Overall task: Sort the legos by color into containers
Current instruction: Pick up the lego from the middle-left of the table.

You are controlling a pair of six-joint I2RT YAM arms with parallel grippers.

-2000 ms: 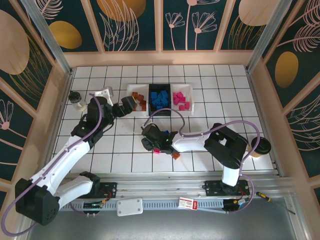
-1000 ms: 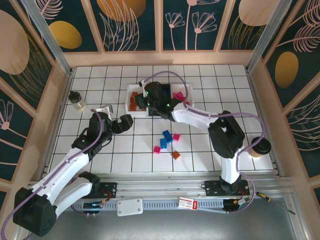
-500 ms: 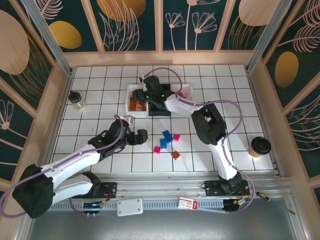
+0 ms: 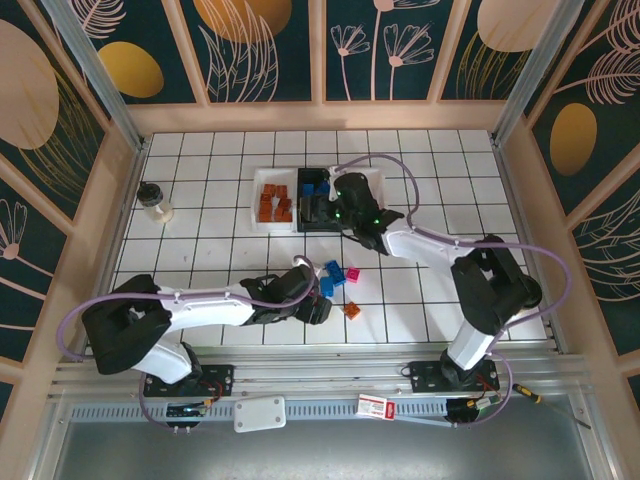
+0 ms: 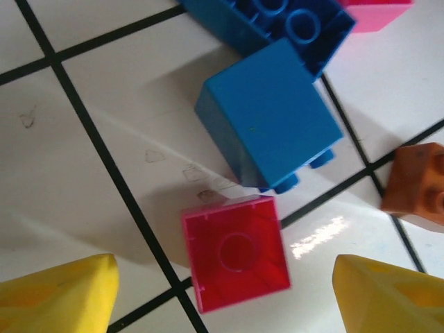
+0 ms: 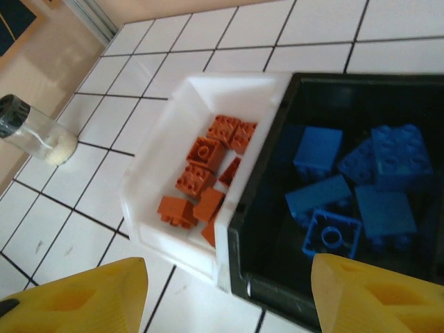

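A magenta lego [image 5: 236, 253] lies upside down on the tiles between my left gripper's [image 5: 225, 298] open yellow fingertips [image 5: 59, 291]. Just beyond it lie two blue legos [image 5: 267, 132], a pink one [image 5: 378, 7] and an orange one [image 5: 420, 187]. From above, the left gripper [image 4: 312, 303] sits low over this loose group [image 4: 333, 268]. My right gripper [image 4: 325, 210] hovers open and empty at the near edge of the black tray [image 6: 239, 257] with blue legos [image 6: 347, 194], beside the white tray [image 6: 146, 208] of orange legos [image 6: 201, 180]. The right arm hides most of the third tray.
A small clear jar with a dark lid [image 4: 155, 200] stands on the tiles left of the trays, also seen as the jar [image 6: 31, 132] in the right wrist view. Wooden walls and metal posts close in the tiled floor.
The left arm swung from beside the trays down to the loose legos. The right gripper left that pile, went to the trays and now hangs open over the black one.
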